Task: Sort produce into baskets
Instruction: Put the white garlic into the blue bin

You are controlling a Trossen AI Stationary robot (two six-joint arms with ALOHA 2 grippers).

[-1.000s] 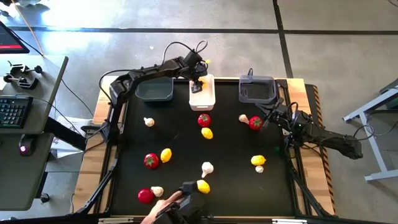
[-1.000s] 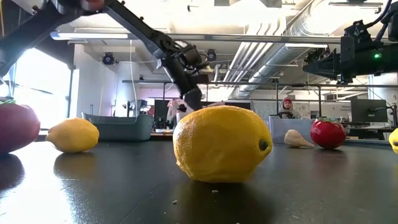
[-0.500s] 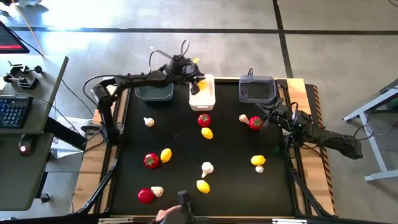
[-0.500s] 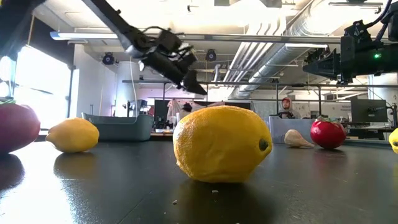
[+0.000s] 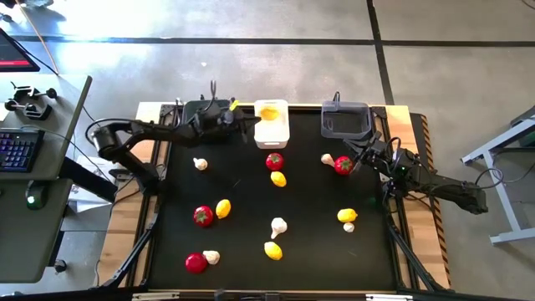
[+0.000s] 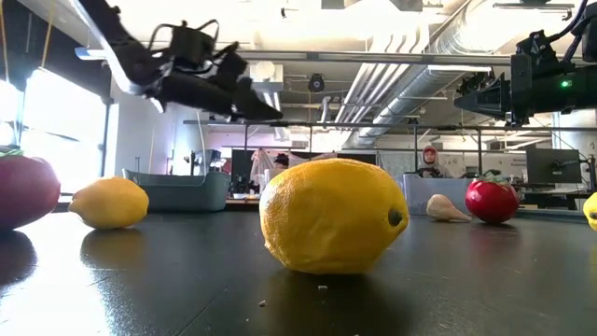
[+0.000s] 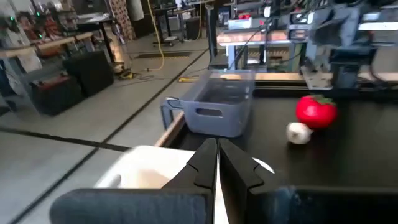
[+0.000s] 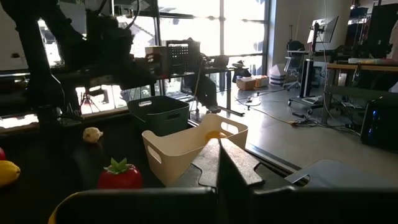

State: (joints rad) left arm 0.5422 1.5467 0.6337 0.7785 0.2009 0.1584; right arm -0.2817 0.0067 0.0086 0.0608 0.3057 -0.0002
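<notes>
Red, yellow and whitish produce pieces lie scattered on the black table (image 5: pixel 251 201). One lemon (image 5: pixel 269 111) lies inside the white basket (image 5: pixel 272 130). Two dark grey baskets stand beside it, one (image 5: pixel 345 119) at its right and one (image 5: pixel 201 109) half hidden under my left arm. My left gripper (image 5: pixel 244 125) is shut and empty, held level above the table just left of the white basket (image 7: pixel 149 168). My right gripper (image 5: pixel 358 156) is shut and empty beside a red piece (image 5: pixel 343 165) and a garlic (image 5: pixel 328 158).
Loose pieces include a tomato (image 5: pixel 274 161) and lemon (image 5: pixel 278 178) at the centre, a tomato (image 5: pixel 203 216) and lemon (image 5: pixel 223 207) at the left, a lemon (image 5: pixel 272 250) near the front edge, and a lemon (image 5: pixel 347 216) at the right. A desk with a keyboard (image 5: pixel 17 150) stands left of the table.
My left gripper has risen out of the white basket and drawn back toward the table's left, tipping from pointing down to level. A lemon now shows in the white basket. A person's hand at the near edge has withdrawn out of view.
</notes>
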